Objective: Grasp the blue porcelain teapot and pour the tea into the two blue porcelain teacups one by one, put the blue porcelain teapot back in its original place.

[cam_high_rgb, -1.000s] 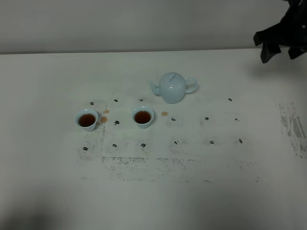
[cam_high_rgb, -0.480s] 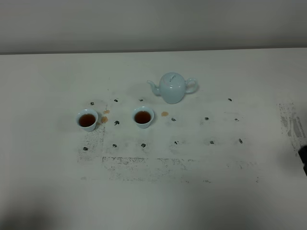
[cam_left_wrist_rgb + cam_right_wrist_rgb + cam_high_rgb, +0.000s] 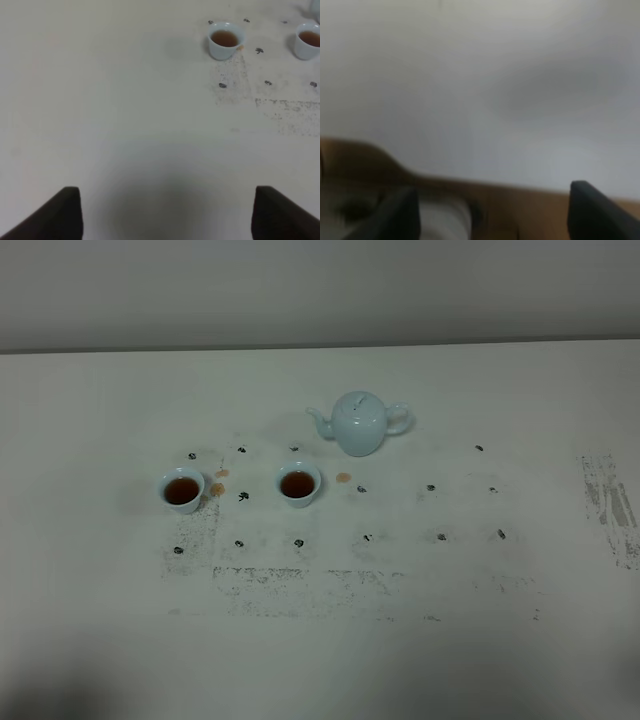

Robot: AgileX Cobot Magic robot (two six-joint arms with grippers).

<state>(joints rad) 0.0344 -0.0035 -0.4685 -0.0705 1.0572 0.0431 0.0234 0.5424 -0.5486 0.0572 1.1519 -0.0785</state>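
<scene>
Both teacups (image 3: 183, 489) (image 3: 298, 483) hold brown tea, and the teapot (image 3: 359, 422) stands upright on the surface (image 3: 520, 640) beyond them. The left claw (image 3: 165, 212) gapes wide and empty, the nearer cup well ahead of it. The right claw (image 3: 492, 212) is likewise wide (its view blurred). A careless retreat could clip a full cup and add to the spilled drops (image 3: 218, 488).

Right arm gone from overhead view (was top right, then edge).

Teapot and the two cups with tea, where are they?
teapot (image 3: 358, 423), high camera view, on its round belly.
left teacup (image 3: 182, 490), high camera view, on the tea inside.
right teacup (image 3: 298, 484), high camera view, on the tea inside.
</scene>
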